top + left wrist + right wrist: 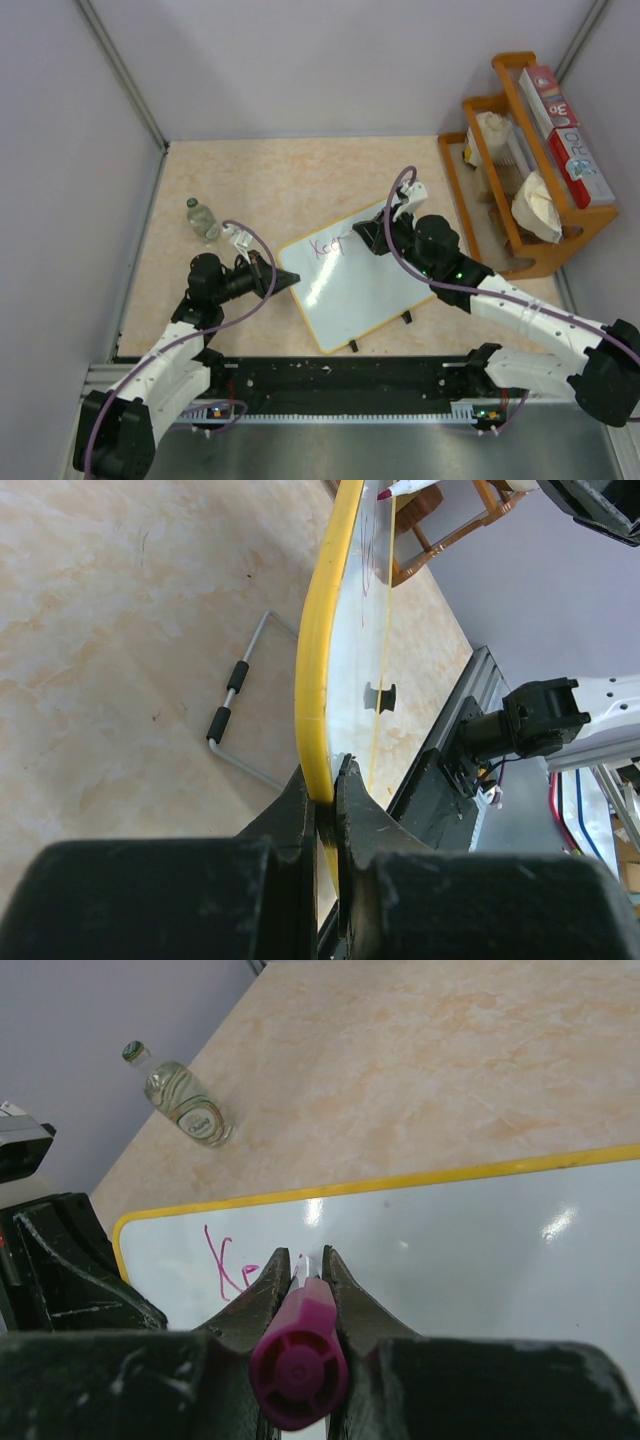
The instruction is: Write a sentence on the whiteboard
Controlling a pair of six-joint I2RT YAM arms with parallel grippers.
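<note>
The whiteboard (365, 285), glossy white with a yellow rim, lies tilted at the table's middle. Purple-pink writing (328, 246) reading about "Keep" stands near its far left corner; in the right wrist view only "Ke" (228, 1268) shows. My left gripper (283, 278) is shut on the board's left yellow rim (318, 670). My right gripper (372, 236) is shut on a purple-pink marker (300, 1355) whose tip, sticking out past the fingers, points at the board (480, 1250) just right of the letters.
A small clear bottle (202, 219) stands at the far left, also in the right wrist view (185, 1100). A wooden rack (530, 150) with boxes and bags stands at the right. A wire stand (235, 715) shows under the board. A black rail (340, 375) runs along the near edge.
</note>
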